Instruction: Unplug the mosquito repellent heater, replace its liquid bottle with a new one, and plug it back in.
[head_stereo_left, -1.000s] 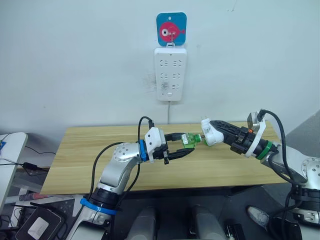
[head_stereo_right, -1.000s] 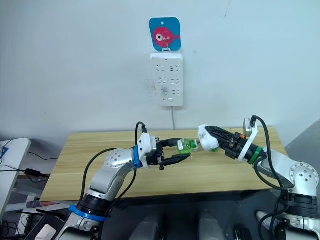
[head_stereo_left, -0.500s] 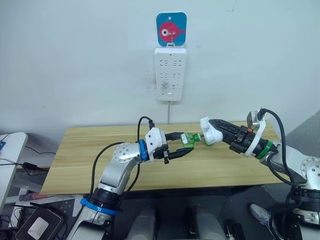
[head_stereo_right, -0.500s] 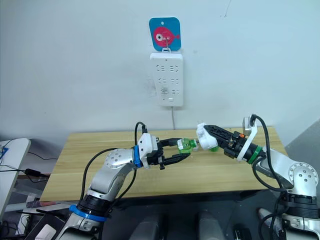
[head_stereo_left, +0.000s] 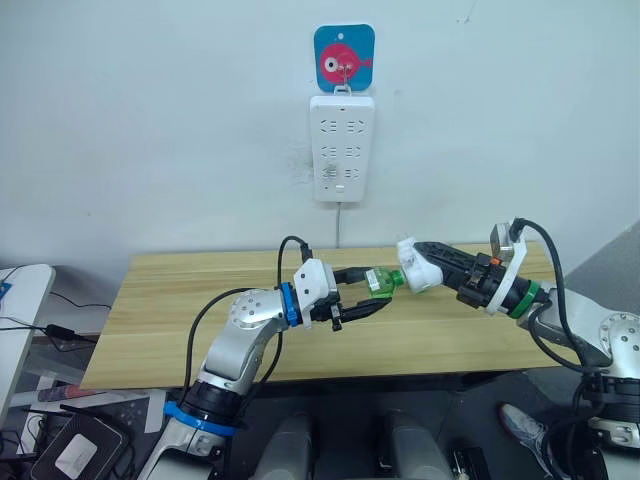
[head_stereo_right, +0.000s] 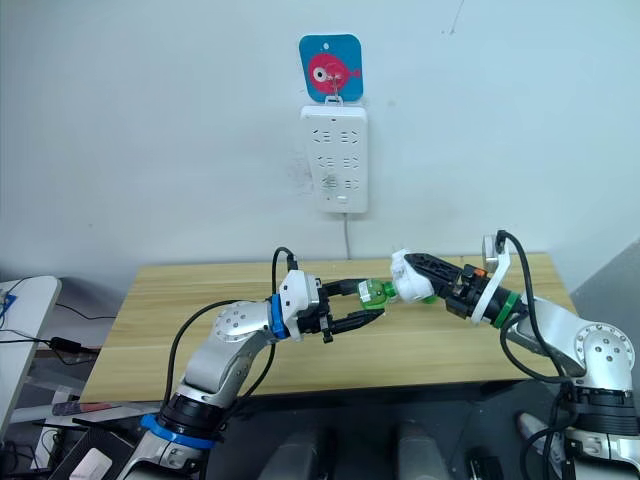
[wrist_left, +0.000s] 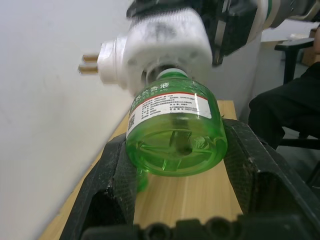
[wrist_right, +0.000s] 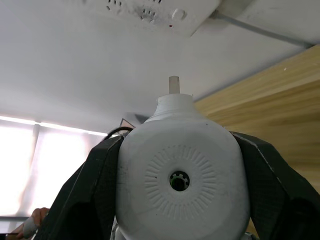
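The white mosquito repellent heater (head_stereo_left: 417, 272) hangs above the wooden table (head_stereo_left: 180, 320), unplugged, with my right gripper (head_stereo_left: 425, 262) shut on it. Its domed top with the centre hole faces the right wrist camera (wrist_right: 181, 179); its two prongs (wrist_left: 89, 63) stick out sideways. A green liquid bottle (head_stereo_left: 379, 281) meets the heater's underside neck-first, and my left gripper (head_stereo_left: 366, 291) is shut on the bottle's body (wrist_left: 175, 130). Both arms meet over the table's middle.
A tall white power strip (head_stereo_left: 342, 146) hangs on the wall behind the table under a blue card with a red fish (head_stereo_left: 343, 56). Its cable runs down behind the table. A white side table edge (head_stereo_left: 20, 300) shows at far left.
The heater and bottle have drawn slightly closer and the heater has shifted a little left; my right gripper has edged toward the left one. Both grips are unchanged.
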